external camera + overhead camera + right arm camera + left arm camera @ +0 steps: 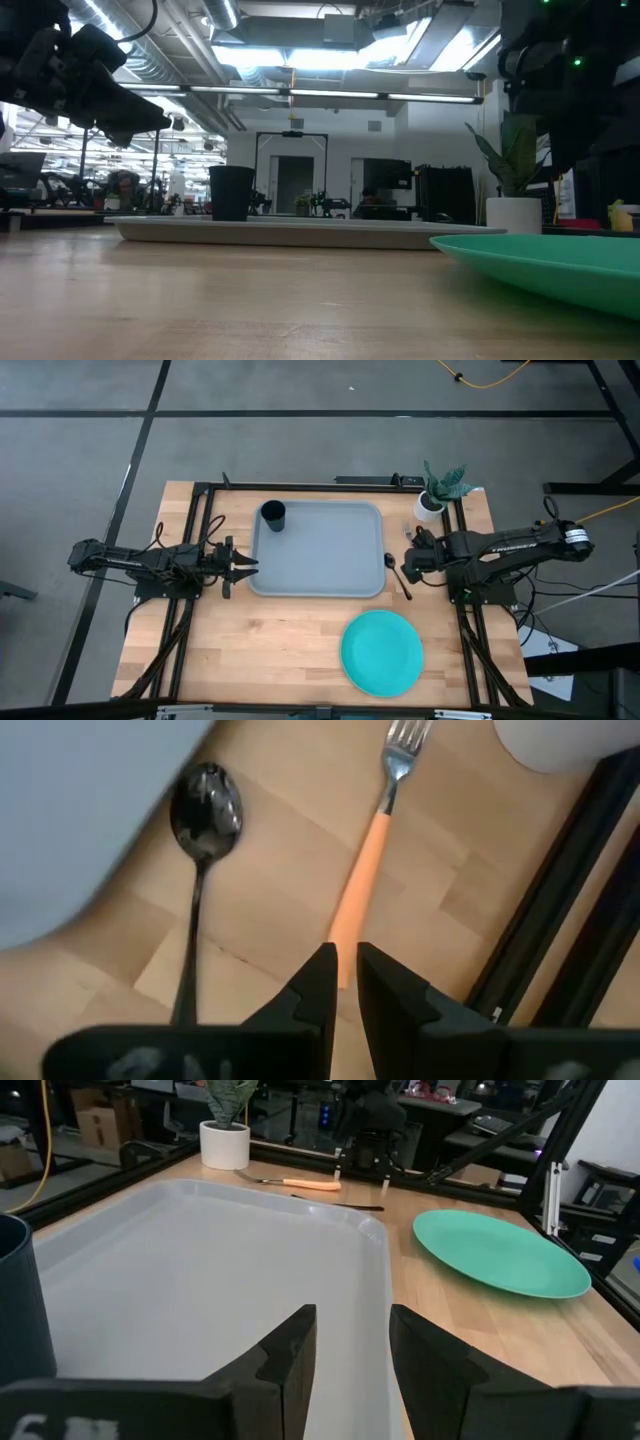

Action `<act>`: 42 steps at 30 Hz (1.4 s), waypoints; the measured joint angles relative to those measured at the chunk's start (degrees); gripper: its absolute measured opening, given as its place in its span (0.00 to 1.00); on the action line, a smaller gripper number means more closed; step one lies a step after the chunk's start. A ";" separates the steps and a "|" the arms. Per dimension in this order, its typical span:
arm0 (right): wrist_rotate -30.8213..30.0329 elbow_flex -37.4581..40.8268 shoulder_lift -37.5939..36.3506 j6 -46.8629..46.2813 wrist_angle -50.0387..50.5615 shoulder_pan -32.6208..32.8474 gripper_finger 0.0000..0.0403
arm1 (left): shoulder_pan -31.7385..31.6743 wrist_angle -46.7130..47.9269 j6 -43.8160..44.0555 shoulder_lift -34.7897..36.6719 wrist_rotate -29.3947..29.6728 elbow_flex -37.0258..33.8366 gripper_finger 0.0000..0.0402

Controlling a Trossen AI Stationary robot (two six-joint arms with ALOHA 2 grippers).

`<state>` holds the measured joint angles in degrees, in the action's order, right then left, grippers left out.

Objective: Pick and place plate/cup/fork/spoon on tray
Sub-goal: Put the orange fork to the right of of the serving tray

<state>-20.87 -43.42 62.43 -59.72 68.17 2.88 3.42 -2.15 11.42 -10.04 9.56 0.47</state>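
Hovering over the table's right side just past the tray [318,550], the right gripper [345,978] held its jaws narrowly apart and empty, directly above the handle end of the fork [362,878]. The fork's long axis ran straight ahead from the jaws, tines farthest away, with the spoon [200,860] lying beside it nearer the tray. The left gripper [243,565] waited at the tray's left edge, jaws moderately open, well away from both; the cup [273,515] stood on the tray, the plate [382,652] on the table.

Two dark jointed arms trail black cables; each hand [345,1365] has angular black fingers.
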 joint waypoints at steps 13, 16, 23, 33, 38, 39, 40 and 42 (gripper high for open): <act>2.98 0.02 0.00 0.15 -9.55 -0.42 0.12 | 0.00 0.00 0.00 -0.01 0.00 0.00 0.30; 2.98 0.02 0.00 0.29 -10.89 -0.42 0.12 | 0.00 0.00 -0.02 -0.02 0.00 0.00 0.30; 2.49 0.04 0.04 5.77 -10.67 -0.39 0.12 | 0.00 0.00 0.00 -0.02 0.00 0.00 0.30; -2.01 0.15 0.20 1.87 -10.59 -0.37 0.13 | 0.00 0.00 0.00 -0.02 0.00 0.00 0.30; -1.77 2.85 0.17 1.43 -12.96 -0.37 0.19 | 0.00 0.00 0.00 -0.02 0.00 0.00 0.30; -1.45 3.63 0.17 1.22 -13.70 -0.37 0.20 | -0.02 0.00 0.00 -0.02 0.00 0.00 0.30; -0.95 4.25 0.18 0.86 -13.92 -0.37 0.22 | 0.00 0.00 0.00 -0.01 0.00 0.00 0.30; 0.23 5.17 0.05 0.06 -14.02 -0.37 0.25 | -0.01 0.00 0.00 -0.02 0.00 0.00 0.30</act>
<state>-20.64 -38.24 62.49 -59.66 54.14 2.50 3.41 -2.15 11.42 -10.06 9.56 0.47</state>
